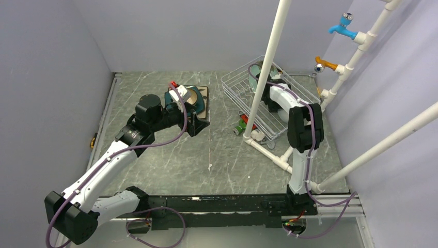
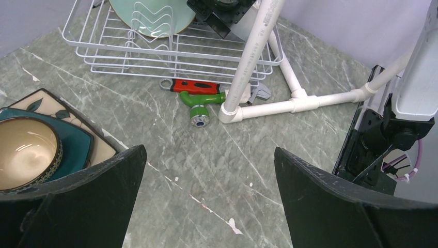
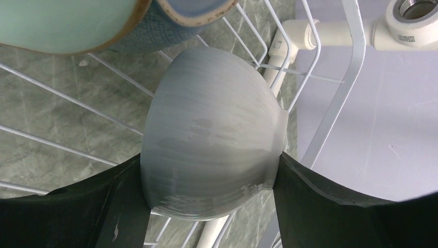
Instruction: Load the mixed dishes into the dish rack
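Observation:
My right gripper [image 3: 209, 157] is shut on a white bowl [image 3: 212, 124], one finger on each side, inside the white wire dish rack [image 1: 237, 85]. Just beyond it in the rack stand a mint-green round plate [image 3: 57, 23] and a bluish mug [image 3: 175, 18]. In the left wrist view the same plate [image 2: 150, 15] leans among the rack's bars. At the back left, a brown glazed bowl [image 2: 23, 152] sits on a teal square plate [image 2: 77, 150] over a cream flowered plate [image 2: 51, 103]. My left gripper [image 2: 209, 150] hangs open over bare table beside that stack.
A white pipe frame [image 1: 266, 77] crosses in front of the rack, with blue [image 1: 342, 27] and orange [image 1: 325, 65] taps on its right post. A red-handled wrench [image 2: 193, 85] and a green tap fitting [image 2: 199, 103] lie by the rack's front.

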